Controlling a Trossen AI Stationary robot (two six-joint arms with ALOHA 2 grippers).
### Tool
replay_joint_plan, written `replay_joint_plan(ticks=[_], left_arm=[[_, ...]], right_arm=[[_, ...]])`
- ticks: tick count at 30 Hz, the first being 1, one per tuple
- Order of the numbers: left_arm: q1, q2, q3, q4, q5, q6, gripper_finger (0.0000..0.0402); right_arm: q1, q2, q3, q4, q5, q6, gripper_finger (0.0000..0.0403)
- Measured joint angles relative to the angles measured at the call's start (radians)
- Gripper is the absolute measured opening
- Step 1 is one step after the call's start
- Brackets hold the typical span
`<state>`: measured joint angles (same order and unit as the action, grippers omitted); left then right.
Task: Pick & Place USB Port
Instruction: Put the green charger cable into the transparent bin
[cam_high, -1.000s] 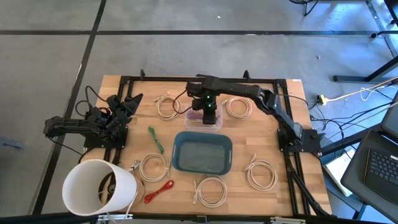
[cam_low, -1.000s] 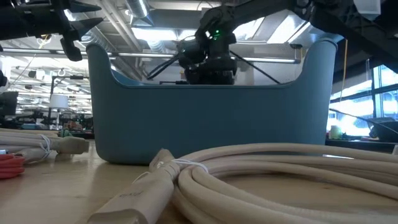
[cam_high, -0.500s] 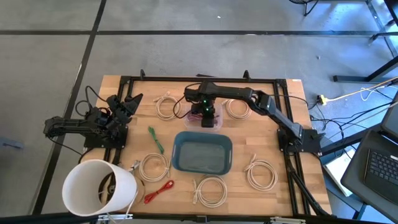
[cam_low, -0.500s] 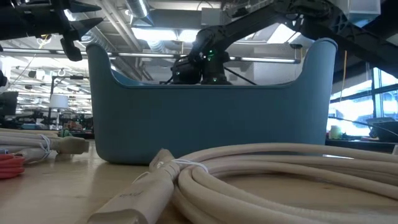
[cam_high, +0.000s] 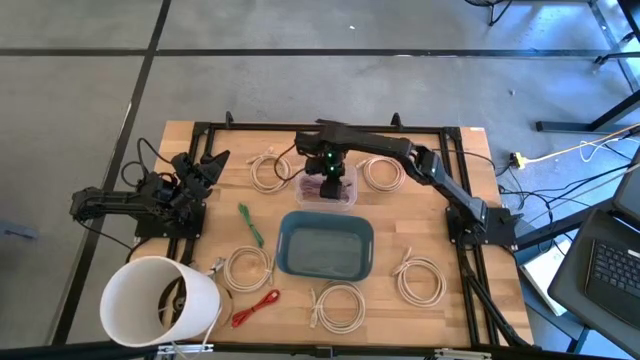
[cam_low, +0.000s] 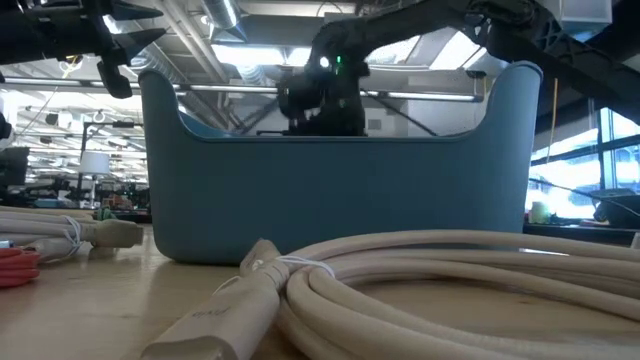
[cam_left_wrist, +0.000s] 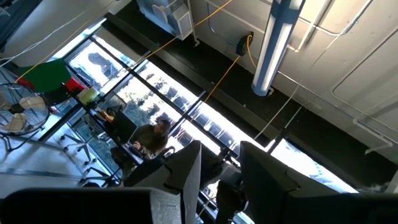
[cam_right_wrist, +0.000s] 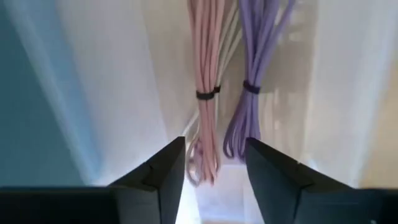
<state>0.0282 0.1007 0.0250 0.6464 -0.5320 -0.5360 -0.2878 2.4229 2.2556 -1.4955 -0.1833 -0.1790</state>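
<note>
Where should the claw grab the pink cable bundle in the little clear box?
Probably at the middle of the pink cable bundle, near its black tie, where the strands are pulled tight. The right claw is open right above the clear box, so coming straight down fits, fingers either side, keeping off the purple bundle beside it.

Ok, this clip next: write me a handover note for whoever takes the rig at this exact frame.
Right gripper: open, empty, hanging over the clear tray behind the blue bin, fingers straddling the bundled pink cable and purple cable inside it.
Left gripper: parked at the table's left edge, open.
Done: nothing grasped, the bin looks empty.
Left: close on one bundle, lift it, place it, presumably in the bin.
</note>
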Motion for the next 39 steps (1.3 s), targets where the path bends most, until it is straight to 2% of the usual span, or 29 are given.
replay_joint_plan(ticks=[3,4,10,14,19,26,33,36,39], left_arm=[[0.000,0.000,0.000,0.000,0.000,0.000,0.0104],[0.000,0.000,0.000,0.000,0.000,0.000,0.0104],[0.000,0.000,0.000,-0.001,-0.001,0.000,0.0104],[0.000,0.000,0.000,0.002,0.000,0.000,0.0104],[0.000,0.000,0.000,0.008,0.000,-0.001,0.0104],[0.000,0.000,0.000,0.008,0.004,-0.003,0.0104],[0.000,0.000,0.000,0.004,0.026,0.024,0.0104],[0.000,0.000,0.000,0.005,0.014,0.067,0.0104],[0.000,0.000,0.000,0.007,-0.014,0.069,0.0104]], right_arm=[[0.000,-0.002,0.101,-0.063,0.026,0.016,0.0175],[0.000,-0.028,0.095,-0.061,0.039,0.021,0.0174],[0.000,-0.260,-0.003,-0.077,0.113,0.116,0.0159],[0.000,-0.423,-0.006,-0.076,0.133,0.222,0.0152],[0.044,-0.616,-0.005,-0.076,0.258,0.345,0.0146],[0.176,-0.816,-0.006,-0.076,0.416,0.507,0.0146],[0.353,-0.894,-0.013,-0.072,0.541,0.547,0.0147],[0.432,-0.926,-0.099,-0.050,0.632,0.596,0.0147],[0.504,-0.985,-0.291,-0.016,0.738,0.699,0.0147]])
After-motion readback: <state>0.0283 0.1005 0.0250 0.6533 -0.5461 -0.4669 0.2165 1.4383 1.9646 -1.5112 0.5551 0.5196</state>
